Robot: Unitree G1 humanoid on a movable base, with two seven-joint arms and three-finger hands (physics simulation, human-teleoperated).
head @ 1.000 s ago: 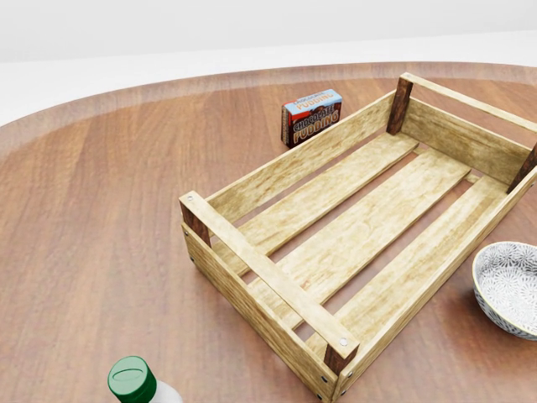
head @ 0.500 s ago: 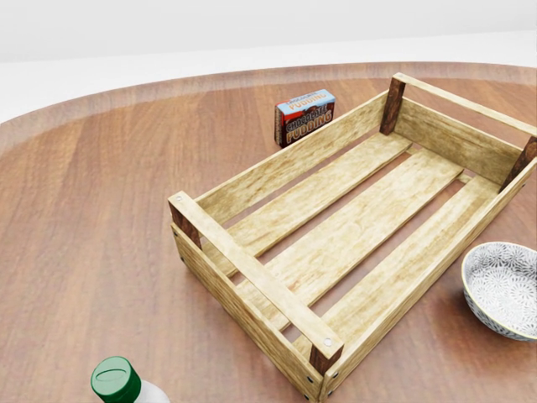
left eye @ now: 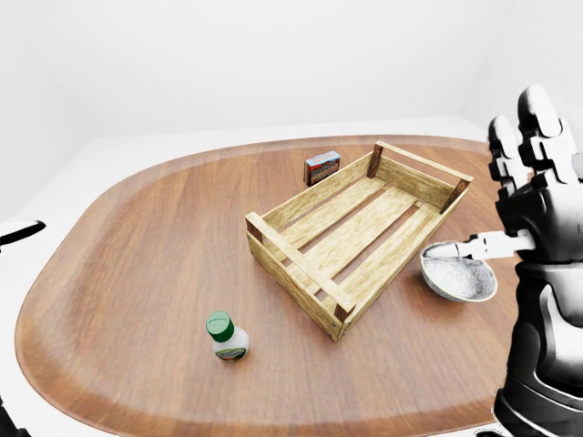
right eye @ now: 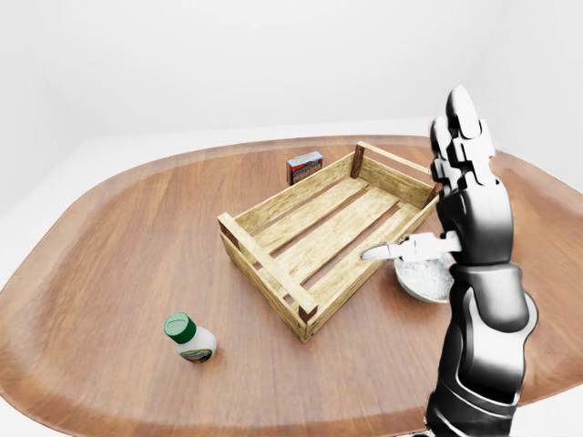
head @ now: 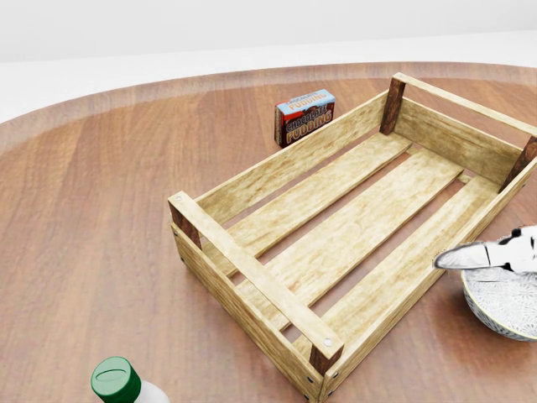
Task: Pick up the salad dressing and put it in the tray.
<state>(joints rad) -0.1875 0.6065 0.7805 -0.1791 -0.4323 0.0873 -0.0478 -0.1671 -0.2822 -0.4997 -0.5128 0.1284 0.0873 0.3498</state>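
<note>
The salad dressing (left eye: pixel 228 335) is a small white bottle with a green cap. It stands upright on the wooden table, to the lower left of the tray, and its cap shows at the bottom left of the head view. The tray (left eye: pixel 293 262) is an empty slatted wooden crate lying at a slant in the middle. My right hand (right eye: pixel 428 188) is raised at the right with fingers (right eye: pixel 463 127) spread upward, open and holding nothing; its thumb (head: pixel 482 254) juts over the bowl. Only a sliver of my left hand (left eye: pixel 18 233) shows at the left edge, far from the bottle.
A patterned grey bowl (left eye: pixel 457 279) sits right of the tray's near corner, under my right thumb. A chocolate pudding box (head: pixel 304 117) stands just beyond the tray's far long side. The rounded table edge (left eye: pixel 109 414) curves along the upper left.
The whole head view shifted slightly left between the two earlier frames, so the camera moved. Since then it holds still, and my right thumb has come in from the right above the bowl.
</note>
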